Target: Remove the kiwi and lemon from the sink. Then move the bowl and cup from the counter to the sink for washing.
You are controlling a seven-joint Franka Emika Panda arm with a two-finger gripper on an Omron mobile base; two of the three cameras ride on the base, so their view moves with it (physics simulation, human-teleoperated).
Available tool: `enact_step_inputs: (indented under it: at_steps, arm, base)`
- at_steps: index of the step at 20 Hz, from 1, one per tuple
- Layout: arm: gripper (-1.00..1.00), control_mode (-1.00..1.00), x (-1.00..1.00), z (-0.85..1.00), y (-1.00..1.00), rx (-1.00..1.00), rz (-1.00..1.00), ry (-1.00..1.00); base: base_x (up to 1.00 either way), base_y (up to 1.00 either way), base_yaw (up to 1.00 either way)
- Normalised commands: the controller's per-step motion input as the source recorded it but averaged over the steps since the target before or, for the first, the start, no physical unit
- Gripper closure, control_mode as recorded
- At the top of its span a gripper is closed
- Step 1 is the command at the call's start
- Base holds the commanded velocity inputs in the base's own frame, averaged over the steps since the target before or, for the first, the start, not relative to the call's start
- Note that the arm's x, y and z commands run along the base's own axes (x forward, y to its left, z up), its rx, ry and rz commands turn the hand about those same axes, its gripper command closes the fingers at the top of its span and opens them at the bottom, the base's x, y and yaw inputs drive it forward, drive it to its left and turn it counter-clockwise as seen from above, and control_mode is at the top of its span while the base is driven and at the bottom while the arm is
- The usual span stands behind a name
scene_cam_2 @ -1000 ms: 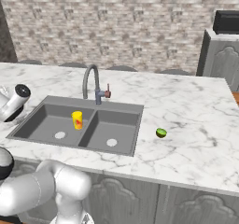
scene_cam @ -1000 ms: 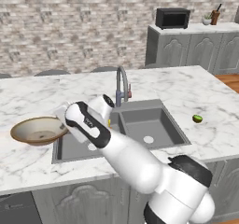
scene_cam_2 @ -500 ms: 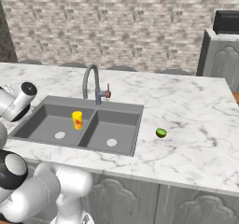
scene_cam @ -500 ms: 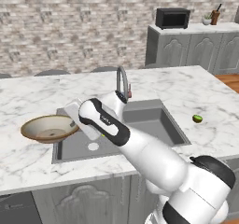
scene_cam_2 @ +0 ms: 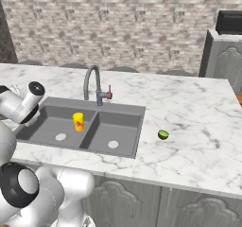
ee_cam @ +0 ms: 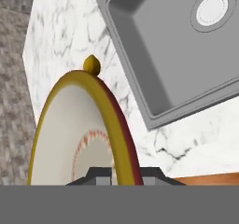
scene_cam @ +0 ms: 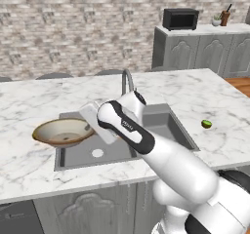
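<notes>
Fingers of the gripper (ee_cam: pixel 122 174) are clamped on the rim of the bowl (scene_cam: pixel 63 132), which is held over the counter's (scene_cam: pixel 29 160) edge, just left of the sink's (scene_cam: pixel 105 147) near basin.

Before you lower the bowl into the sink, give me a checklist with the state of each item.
1. Grip on the bowl: ok; in the hand view the gripper pinches its rim.
2. Bowl lifted off the counter: ok; it hangs tilted at the sink's left edge.
3. Left basin free for the bowl: not ok; the cup stands there near the divider.
4. Kiwi out of the sink: ok; it lies on the counter to the right.
5. Lemon out of the sink: ok; it rests on the counter beyond the bowl's rim.
6. Faucet clear of the bowl's path: cannot tell.
</notes>
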Motion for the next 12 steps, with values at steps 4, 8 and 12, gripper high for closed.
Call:
enact_step_inputs:
  at_steps: [4, 8, 12]
  arm:
    - [1.0, -1.0, -0.06, 0.13, -0.36, -0.01, -0.03, 0.0]
    - [1.0, -1.0, -0.02, 0.1, -0.35, -0.02, -0.02, 0.02]
    - [1.0, -1.0, 0.0, 0.05, -0.34, -0.05, 0.0, 0.06]
  base:
    - [0.0, 0.0, 0.0]
    - [0.0, 0.0, 0.0]
    - [0.0, 0.0, 0.0]
